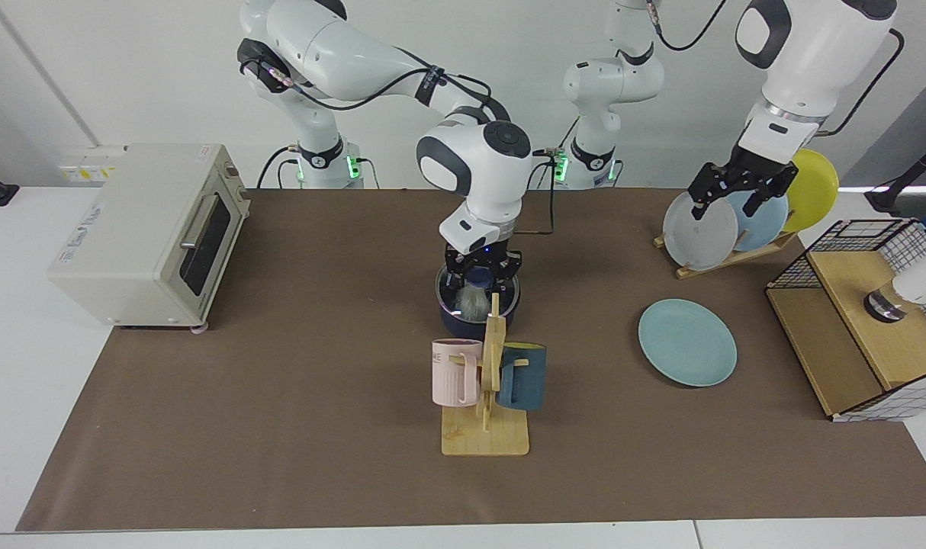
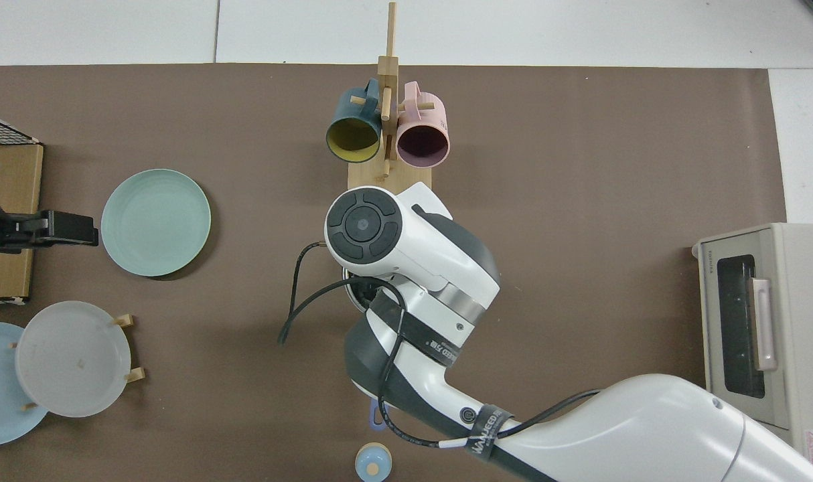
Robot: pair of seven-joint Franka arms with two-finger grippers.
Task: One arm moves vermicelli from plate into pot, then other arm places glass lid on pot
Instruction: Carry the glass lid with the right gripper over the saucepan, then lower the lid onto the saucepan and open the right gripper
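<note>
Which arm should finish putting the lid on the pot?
The right arm. Its gripper holds the glass lid by its knob right over the pot, while the left gripper hangs open far away by the plate rack.

A toaster oven, a mug rack, and seemingly a wire basket.

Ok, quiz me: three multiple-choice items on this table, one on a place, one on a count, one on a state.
1. Where is the vermicelli?
A. on the teal plate
B. in the pot
C. in the toaster oven

2. How many mugs hang on the wooden stand?
A. one
B. two
C. four

3. The left gripper is:
A. open, holding nothing
B. shut on a grey plate
C. shut on a mug

Key:
1 B: the white tangle lies in the pot under the right gripper.
2 B: one pink mug and one blue mug.
3 A: its fingers are spread, up by the plate rack.
</note>
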